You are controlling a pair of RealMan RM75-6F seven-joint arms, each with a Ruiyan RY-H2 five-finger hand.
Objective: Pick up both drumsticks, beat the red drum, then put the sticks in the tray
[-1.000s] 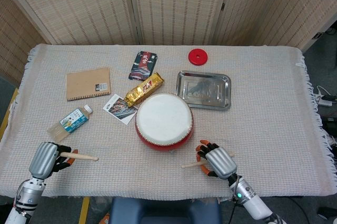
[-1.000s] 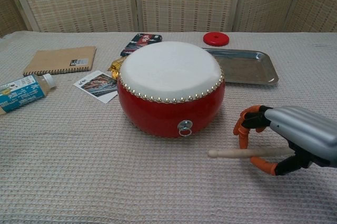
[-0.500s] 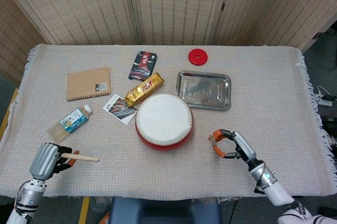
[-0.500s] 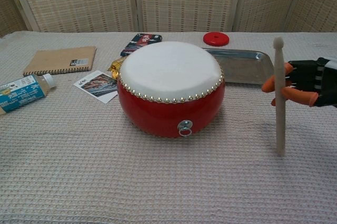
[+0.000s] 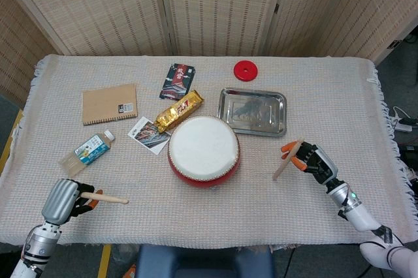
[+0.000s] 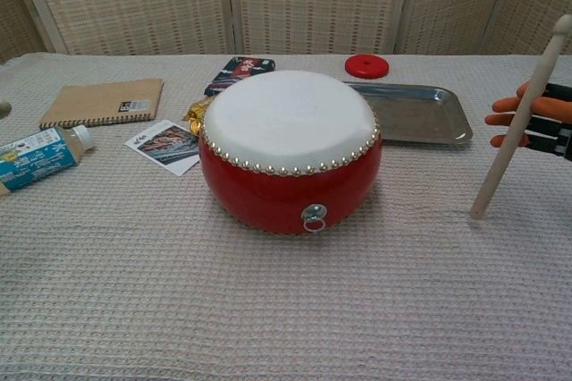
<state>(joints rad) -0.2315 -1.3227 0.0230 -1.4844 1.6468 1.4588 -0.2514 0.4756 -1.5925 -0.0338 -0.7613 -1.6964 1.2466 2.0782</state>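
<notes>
Left hand [image 5: 63,198]: I see it gripping a drumstick [image 5: 108,198].
Right hand [image 5: 312,160]: pinching my other drumstick [image 5: 287,160], tilted, right of the drum [image 5: 203,149].

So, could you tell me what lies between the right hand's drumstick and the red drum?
Only bare tablecloth; the chest view shows drumstick and red drum well apart.

Bench [image 5: 339,95] covered by a beige woven cloth, fringed at its ends. Tan spiral-bound notebook [image 5: 109,103], far left. Clear plastic bottle with blue label [image 5: 87,152], lying on its side nearer the front. Dark printed packet [image 5: 177,81]; gold foil snack packet [image 5: 179,111]; printed card [image 5: 148,134]. Flat red round disc [image 5: 245,70], far side. Woven reed screen panels [image 5: 215,7] behind.
</notes>
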